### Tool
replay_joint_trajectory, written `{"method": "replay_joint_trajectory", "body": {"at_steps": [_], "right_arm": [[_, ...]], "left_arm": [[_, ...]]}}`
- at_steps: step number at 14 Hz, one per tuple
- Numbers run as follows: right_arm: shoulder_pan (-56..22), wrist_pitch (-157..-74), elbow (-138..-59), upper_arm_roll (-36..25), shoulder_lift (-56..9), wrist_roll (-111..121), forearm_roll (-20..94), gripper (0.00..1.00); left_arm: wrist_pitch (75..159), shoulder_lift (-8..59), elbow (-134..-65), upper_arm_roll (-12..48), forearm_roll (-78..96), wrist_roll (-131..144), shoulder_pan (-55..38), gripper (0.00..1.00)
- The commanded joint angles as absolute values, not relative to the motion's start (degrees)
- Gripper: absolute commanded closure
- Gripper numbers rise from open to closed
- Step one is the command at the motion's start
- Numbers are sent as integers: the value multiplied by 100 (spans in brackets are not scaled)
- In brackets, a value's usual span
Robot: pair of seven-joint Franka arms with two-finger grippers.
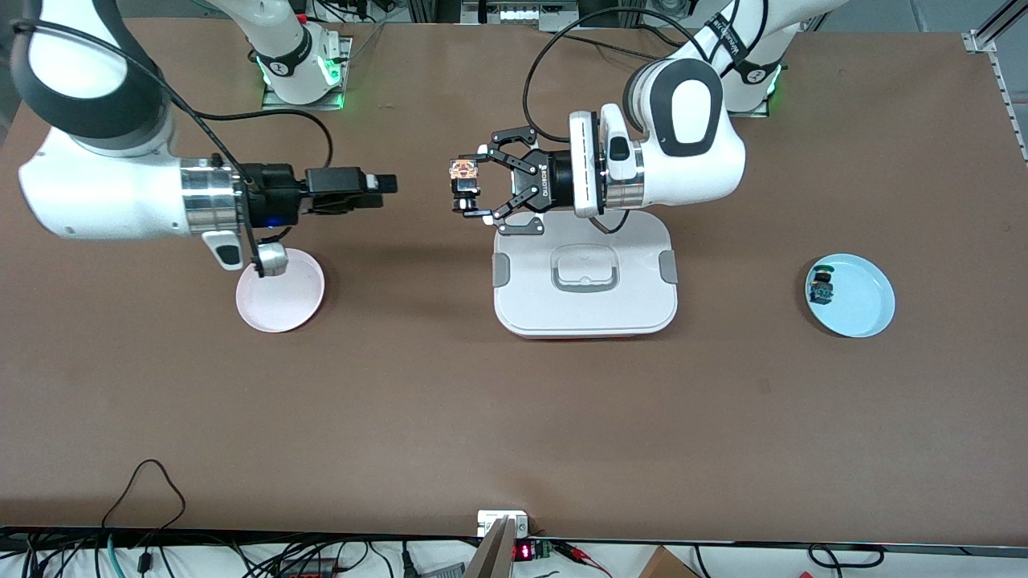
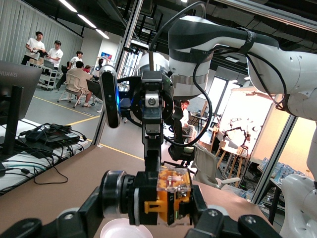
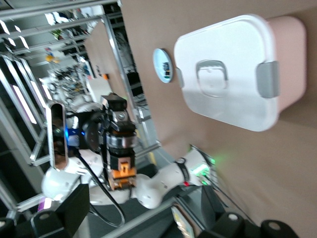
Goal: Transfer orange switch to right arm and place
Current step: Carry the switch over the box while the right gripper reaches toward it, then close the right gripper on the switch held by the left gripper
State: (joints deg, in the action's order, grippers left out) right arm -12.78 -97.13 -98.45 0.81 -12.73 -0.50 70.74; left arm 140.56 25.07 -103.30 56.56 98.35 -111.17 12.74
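Note:
The orange switch (image 1: 463,171) is up in the air, gripped across its body by my left gripper (image 1: 470,186), the black linkage claw, which is shut on it. It is over the bare table beside the white box's corner toward the right arm's end. In the left wrist view the switch (image 2: 168,198) lies sideways between the claw fingers (image 2: 208,218). My right gripper (image 1: 384,183) points at the switch from a short gap away, level with it, with nothing in it. In the right wrist view its fingers (image 3: 74,208) stand wide apart and the switch (image 3: 121,174) shows ahead.
A pink plate (image 1: 281,301) lies under the right wrist. A white lidded box (image 1: 585,277) with grey clips sits mid-table under the left wrist. A pale blue plate (image 1: 863,309) toward the left arm's end holds a green-capped switch (image 1: 821,286).

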Motion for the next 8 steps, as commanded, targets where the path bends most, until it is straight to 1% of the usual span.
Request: {"method": "replay_joint_trajectory", "body": {"at_steps": [1,6,8], "right_arm": [[-1397,-10054,-10432,62,-1046,-114,7820,0],[-1687,-10467,-10670,70,-1037,-114,8620,0],[-1845,-10625,-10661,70,-1037,-97,8719,0]], "left_arm": [[14080,2426,-10389,5695,10099,-11426,1327,88],[14080,2426,-10389,5695,10178,-11435,1327,88],[14071,2426,-10389,5695,10178,-11435,1336,88]]}}
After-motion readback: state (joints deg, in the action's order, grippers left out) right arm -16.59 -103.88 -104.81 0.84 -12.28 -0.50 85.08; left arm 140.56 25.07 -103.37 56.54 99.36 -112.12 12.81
